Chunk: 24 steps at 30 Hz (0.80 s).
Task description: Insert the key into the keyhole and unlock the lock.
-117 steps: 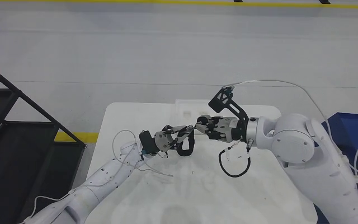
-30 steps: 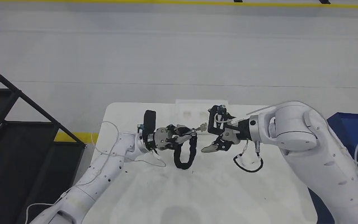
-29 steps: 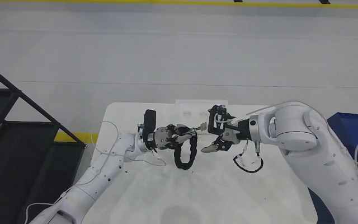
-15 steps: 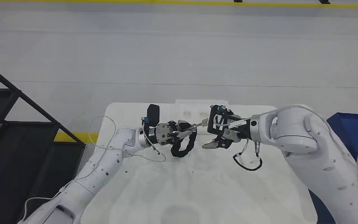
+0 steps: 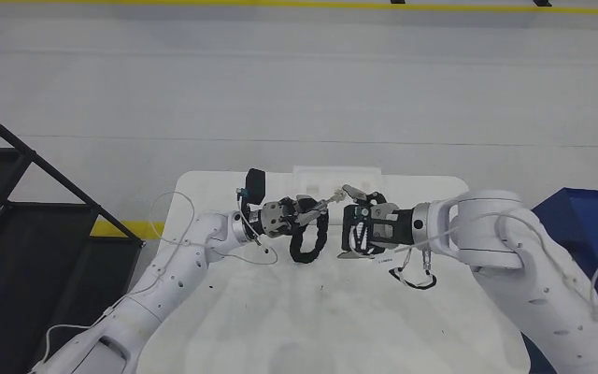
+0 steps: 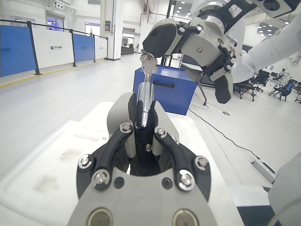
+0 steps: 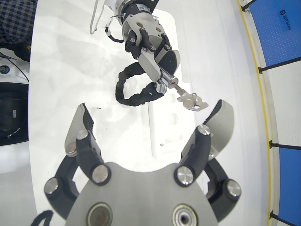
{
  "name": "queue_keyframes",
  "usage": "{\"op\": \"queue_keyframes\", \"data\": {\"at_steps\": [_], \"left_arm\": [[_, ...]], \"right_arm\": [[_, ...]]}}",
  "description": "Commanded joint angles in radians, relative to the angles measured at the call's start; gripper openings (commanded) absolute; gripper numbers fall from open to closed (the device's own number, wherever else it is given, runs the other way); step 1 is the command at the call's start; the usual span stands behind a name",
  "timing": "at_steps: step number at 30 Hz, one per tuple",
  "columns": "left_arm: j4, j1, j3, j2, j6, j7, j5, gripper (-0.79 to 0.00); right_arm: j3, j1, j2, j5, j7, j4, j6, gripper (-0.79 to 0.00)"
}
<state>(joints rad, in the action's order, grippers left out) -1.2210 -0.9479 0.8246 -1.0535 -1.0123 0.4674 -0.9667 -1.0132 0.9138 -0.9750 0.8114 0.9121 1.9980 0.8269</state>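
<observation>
Hand, right: fingers spread wide, holding nothing, raised over the far half of the worktop; one black pad sits just beside the key's head, contact not discernible.
Hand, left: clamped on the lock's barrel, held off the worktop surface, facing the right hand.
White rounded-corner worktop: carries the item below.
White foam tray with rectangular recesses: lying at the middle of the far edge.
Black fabric-sheathed cable lock: loop hangs below the left hand; its chrome cylindrical barrel juts out between the fingers.
Silver metal key: blade seated in the barrel's keyhole, head outward with a small ring and a second key attached.
</observation>
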Motion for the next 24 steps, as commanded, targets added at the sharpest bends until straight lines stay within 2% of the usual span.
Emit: {"op": "queue_keyframes", "data": {"at_steps": [1, 12, 24], "left_arm": [[-0.002, 0.000, -0.002, -0.001, 0.000, 0.000, -0.002, -0.785], [-0.004, 0.002, 0.006, -0.004, 0.000, 0.023, -0.020, -0.785], [-0.009, -0.007, 0.030, -0.010, 0.000, 0.049, -0.068, -0.785]], "right_arm": [[0.016, -0.012, -0.002, 0.007, -0.005, -0.004, 0.004, 0.000], [0.079, -0.059, -0.008, 0.004, 0.010, -0.011, 0.013, 0.000], [0.089, -0.085, 0.001, -0.084, 0.051, -0.017, 0.020, 0.000]]}}
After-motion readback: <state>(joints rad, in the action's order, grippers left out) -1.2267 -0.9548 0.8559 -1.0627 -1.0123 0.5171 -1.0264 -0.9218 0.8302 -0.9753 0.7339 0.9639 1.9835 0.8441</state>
